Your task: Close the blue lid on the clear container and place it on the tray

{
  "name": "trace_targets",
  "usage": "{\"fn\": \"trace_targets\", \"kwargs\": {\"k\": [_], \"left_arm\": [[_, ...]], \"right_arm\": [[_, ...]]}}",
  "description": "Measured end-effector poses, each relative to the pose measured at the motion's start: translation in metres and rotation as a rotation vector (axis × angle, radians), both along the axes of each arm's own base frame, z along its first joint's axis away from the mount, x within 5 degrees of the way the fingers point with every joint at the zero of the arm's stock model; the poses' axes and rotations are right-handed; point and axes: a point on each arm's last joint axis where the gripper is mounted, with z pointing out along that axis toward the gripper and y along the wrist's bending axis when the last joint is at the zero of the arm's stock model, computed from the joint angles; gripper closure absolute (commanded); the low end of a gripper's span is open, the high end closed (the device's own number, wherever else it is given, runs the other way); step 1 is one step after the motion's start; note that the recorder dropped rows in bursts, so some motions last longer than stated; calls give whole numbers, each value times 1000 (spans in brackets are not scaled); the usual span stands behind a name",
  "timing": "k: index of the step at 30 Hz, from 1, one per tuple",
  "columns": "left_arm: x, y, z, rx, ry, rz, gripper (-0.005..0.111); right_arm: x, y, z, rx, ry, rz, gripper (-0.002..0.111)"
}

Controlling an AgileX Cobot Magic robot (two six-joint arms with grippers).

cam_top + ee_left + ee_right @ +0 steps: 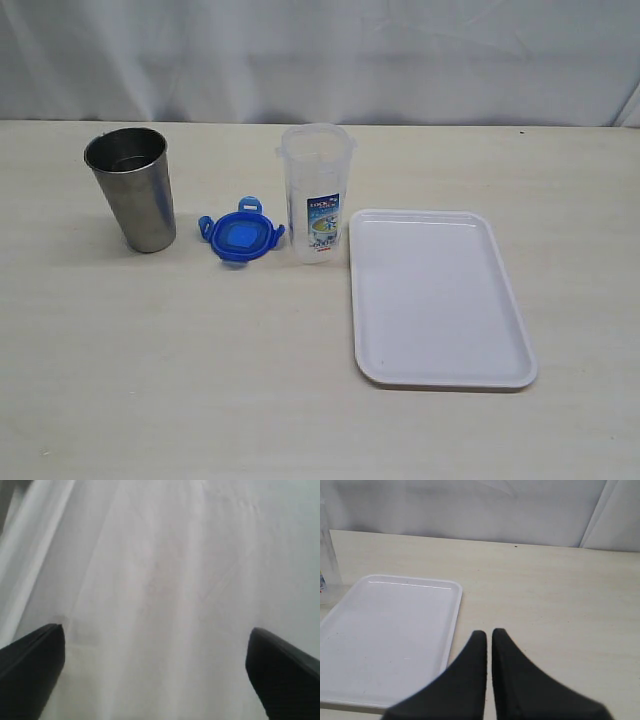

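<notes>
The blue lid (241, 232) lies flat on the table with its flaps spread, just left of the clear container (317, 192), which stands upright and uncovered, its label facing front. The white tray (437, 297) lies to the container's right, with nothing on it. Neither arm shows in the exterior view. In the left wrist view my left gripper (156, 667) stands wide open before white cloth, nothing between its fingers. My right gripper (489, 634) is shut on nothing, hovering by the tray's (380, 630) right rim. The container's edge (326, 570) shows at that frame's border.
A tapered steel cup (132, 187) stands upright at the left, beyond the lid. A white cloth backdrop (320, 60) hangs behind the table's far edge. The pale wooden table (200, 380) stretches bare in front of the objects.
</notes>
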Motion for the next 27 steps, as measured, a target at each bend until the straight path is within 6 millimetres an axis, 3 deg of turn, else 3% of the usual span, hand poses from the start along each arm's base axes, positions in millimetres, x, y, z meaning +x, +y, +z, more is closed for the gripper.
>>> {"fn": "trace_targets", "kwargs": {"k": [13, 27], "left_arm": [[73, -15, -47, 106, 315, -193, 15], [126, -17, -109, 230, 516, -246, 15]], "right_arm": [[0, 0, 0, 0, 0, 0, 104], [0, 0, 0, 0, 0, 0, 104]]}}
